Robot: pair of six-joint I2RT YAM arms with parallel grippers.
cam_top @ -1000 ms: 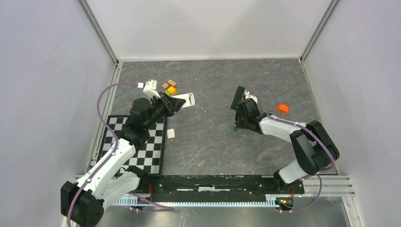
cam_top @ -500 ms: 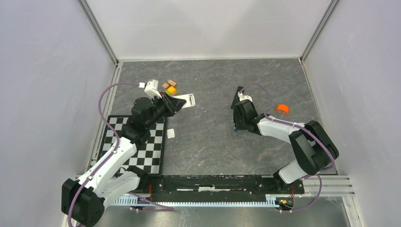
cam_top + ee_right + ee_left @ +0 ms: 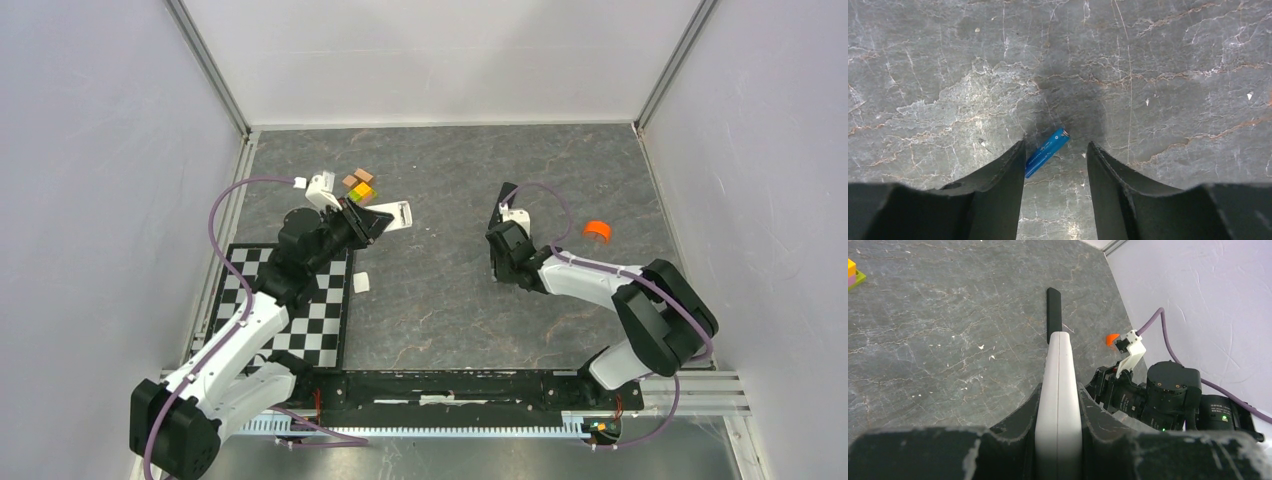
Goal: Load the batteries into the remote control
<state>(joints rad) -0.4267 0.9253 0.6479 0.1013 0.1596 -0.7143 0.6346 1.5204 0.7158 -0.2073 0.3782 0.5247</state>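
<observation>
Left tool [image 3: 1059,405] is clamped tight on the remote control [image 3: 1058,370], pinching the smooth white rounded slab by its thin edges. The remote is held off the worktop [image 3: 440,300] out around 10 o'clock in the overhead view. Right tool [image 3: 1055,147] has its dark wedge-shaped fingers spread, pointing down at a slant. The blue battery [image 3: 1047,152], a shiny little cylinder, lies flat between them on the grey marbled stone, tilted toward 1 o'clock. Its lower end is right by the finger at 9 o'clock, and nothing is gripping it. Left arm stretches from 7 o'clock over the checkered mat [image 3: 320,310]. Right arm folds at the elbow near 4 o'clock, with the forearm running toward 10. The matte black bar [image 3: 503,205] sits just past that tool, and the orange cap [image 3: 597,230] is off at its 3 o'clock.
</observation>
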